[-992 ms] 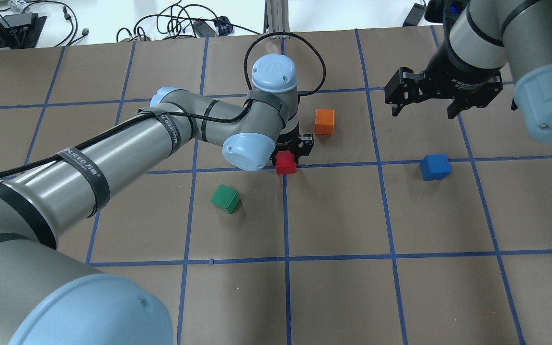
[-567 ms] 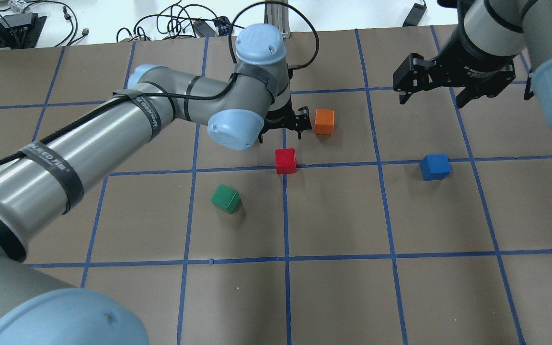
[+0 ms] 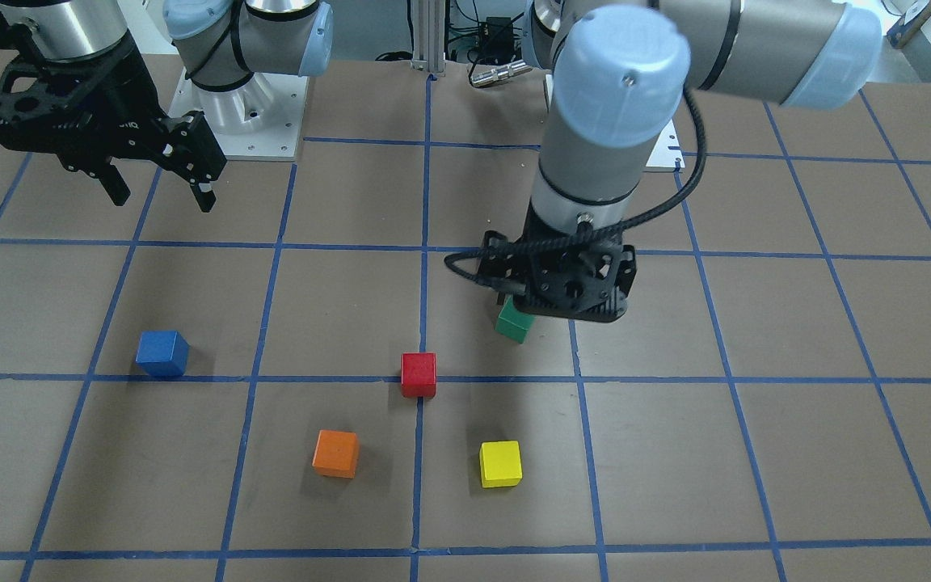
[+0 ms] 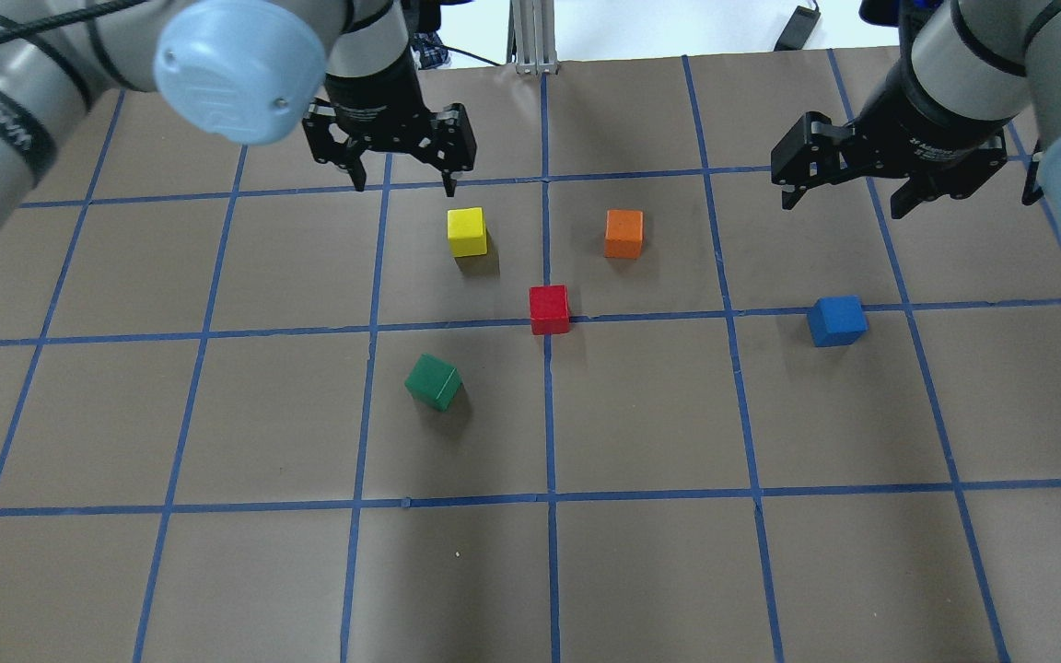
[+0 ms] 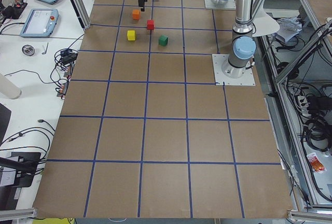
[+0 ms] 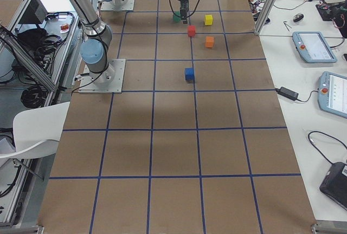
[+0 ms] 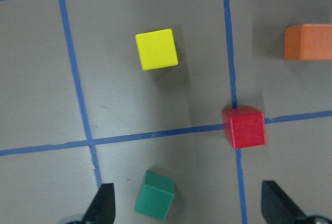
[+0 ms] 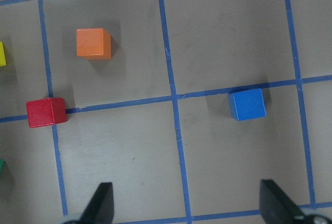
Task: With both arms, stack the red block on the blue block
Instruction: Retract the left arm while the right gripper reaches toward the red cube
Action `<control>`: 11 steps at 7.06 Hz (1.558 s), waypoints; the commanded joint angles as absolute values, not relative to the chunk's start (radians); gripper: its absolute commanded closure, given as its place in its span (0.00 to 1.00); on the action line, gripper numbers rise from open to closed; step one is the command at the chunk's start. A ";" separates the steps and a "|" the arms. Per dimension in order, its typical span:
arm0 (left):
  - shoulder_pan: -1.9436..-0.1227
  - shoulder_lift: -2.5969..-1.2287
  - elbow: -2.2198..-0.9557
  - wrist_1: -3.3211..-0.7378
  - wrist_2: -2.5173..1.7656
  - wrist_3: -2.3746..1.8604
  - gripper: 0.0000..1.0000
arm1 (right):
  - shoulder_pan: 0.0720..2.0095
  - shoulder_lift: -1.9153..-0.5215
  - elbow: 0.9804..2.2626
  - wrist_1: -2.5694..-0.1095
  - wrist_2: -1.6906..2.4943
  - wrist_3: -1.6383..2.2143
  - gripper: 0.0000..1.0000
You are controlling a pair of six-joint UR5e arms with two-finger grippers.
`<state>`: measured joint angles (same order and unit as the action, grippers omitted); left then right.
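The red block sits alone on a blue tape line near the table's middle; it also shows in the front view and in the left wrist view. The blue block rests on the table to its right, also in the right wrist view. My left gripper is open and empty, raised high, past and to the left of the red block. My right gripper is open and empty, high and beyond the blue block. The two blocks are well apart.
A yellow cube and an orange cube lie just beyond the red block. A green cube lies in front of it to the left. Brown paper with a blue tape grid covers the table.
My left gripper has risen from beside the red block and drawn away up and to the left, uncovering the yellow cube. The red block stayed put. My right gripper shifted slightly.
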<state>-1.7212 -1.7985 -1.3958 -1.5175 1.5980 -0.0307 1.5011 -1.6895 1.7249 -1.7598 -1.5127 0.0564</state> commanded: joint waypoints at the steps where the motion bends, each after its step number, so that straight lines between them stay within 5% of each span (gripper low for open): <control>1: -1.600 -1.619 -1.533 -1.526 1.612 0.128 0.00 | 1.509 -1.651 1.747 -1.785 -1.502 0.063 0.00; 4: -1.592 -1.497 -1.675 -1.435 1.612 -0.055 0.00 | 1.624 -1.537 1.749 -1.828 -1.500 0.074 0.00; 11: -1.554 -1.526 -1.615 -1.486 1.574 -0.038 0.00 | 1.818 -1.289 1.749 -2.120 -1.500 0.212 0.00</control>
